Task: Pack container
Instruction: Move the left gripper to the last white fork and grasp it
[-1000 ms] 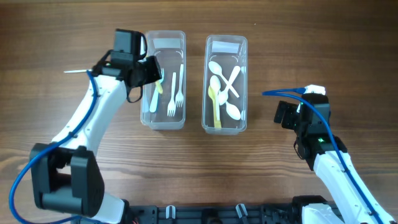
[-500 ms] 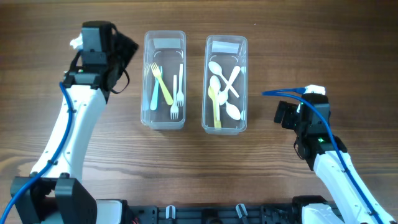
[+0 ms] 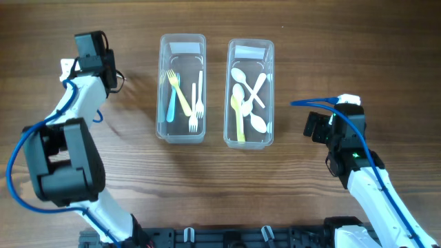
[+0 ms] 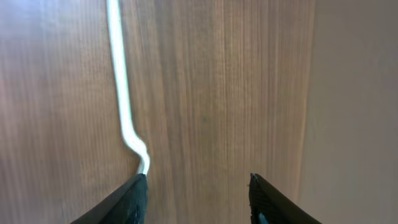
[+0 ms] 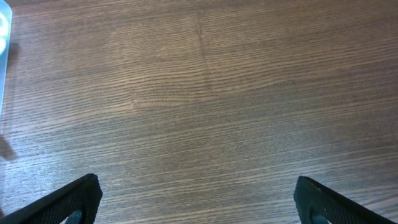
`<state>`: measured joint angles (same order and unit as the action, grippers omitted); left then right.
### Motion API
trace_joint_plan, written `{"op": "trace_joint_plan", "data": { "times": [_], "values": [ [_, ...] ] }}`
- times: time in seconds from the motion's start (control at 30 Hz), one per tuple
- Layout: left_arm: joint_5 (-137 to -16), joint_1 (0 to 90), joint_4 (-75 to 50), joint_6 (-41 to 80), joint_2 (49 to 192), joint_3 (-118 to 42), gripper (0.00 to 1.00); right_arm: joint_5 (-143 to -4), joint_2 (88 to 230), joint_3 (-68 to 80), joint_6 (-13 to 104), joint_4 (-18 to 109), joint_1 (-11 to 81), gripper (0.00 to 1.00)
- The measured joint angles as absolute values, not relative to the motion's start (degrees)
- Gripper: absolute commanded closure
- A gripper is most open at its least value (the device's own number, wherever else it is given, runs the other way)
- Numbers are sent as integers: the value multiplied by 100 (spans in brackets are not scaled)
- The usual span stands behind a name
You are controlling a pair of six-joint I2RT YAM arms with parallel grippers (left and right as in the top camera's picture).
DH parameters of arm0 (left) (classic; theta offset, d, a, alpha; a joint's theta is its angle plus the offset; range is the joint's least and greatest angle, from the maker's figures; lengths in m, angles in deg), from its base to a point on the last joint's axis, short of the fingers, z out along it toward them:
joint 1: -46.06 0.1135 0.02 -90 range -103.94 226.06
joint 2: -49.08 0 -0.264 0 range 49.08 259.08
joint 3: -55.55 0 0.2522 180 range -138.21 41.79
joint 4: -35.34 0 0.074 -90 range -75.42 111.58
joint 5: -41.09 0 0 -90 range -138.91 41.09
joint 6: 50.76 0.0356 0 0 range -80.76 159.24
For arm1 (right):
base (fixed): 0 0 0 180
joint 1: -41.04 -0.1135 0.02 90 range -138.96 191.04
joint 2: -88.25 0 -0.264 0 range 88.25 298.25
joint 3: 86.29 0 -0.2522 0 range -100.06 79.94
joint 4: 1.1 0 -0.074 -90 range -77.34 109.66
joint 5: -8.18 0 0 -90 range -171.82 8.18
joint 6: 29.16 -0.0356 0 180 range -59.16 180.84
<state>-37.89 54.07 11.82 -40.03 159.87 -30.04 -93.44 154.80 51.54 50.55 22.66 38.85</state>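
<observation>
Two clear containers stand side by side. The left container (image 3: 183, 138) holds several forks, among them a yellow fork (image 3: 179, 95). In the right container (image 3: 249, 144) lie several spoons (image 3: 240, 77). A white utensil (image 3: 65, 67) lies on the wood at the far left; its thin handle (image 4: 119, 74) runs up from my left finger (image 4: 127, 199). My left gripper (image 3: 81, 60) (image 4: 198, 190) hovers there, open, with bare wood between the jaws. Right of the containers, my right gripper (image 3: 311, 126) (image 5: 198, 193) is wide open over bare table.
In the left wrist view the table's edge (image 4: 308, 112) runs just right of the jaws. A blue cable (image 3: 313, 103) loops off the right arm. The corner of a container (image 5: 3, 37) shows at the right wrist view's left side.
My left gripper opened and left the yellow fork in the left container, then swung away to the far left over the white utensil. The right arm stayed still.
</observation>
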Motion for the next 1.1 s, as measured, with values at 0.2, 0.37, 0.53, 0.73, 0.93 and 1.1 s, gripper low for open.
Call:
{"op": "trace_joint_plan", "data": {
  "times": [0.2,0.37,0.53,0.73,0.93,1.1],
  "values": [
    [-3883,5410,1726,-3909,16634,-2991,48,-9346,15480,5154,5055,2273,3885,0],
    [-4103,5427,2015,-3509,16653,-2993,55,-9344,15480,5154,5055,2270,3885,0],
    [-4261,5434,1930,-3470,16653,-2993,55,-9346,15480,5154,5055,2270,3885,0],
    [-4606,5434,2181,-3465,16642,-2993,56,-9346,15480,5154,5055,2270,3885,0],
    [-4460,5434,2410,-3478,16489,-2993,55,-9346,15480,5154,5055,2270,3885,0],
    [-4123,5434,2721,-3459,16544,-2993,55,-9346,15480,5154,5055,2273,3885,0]
  ]
}}
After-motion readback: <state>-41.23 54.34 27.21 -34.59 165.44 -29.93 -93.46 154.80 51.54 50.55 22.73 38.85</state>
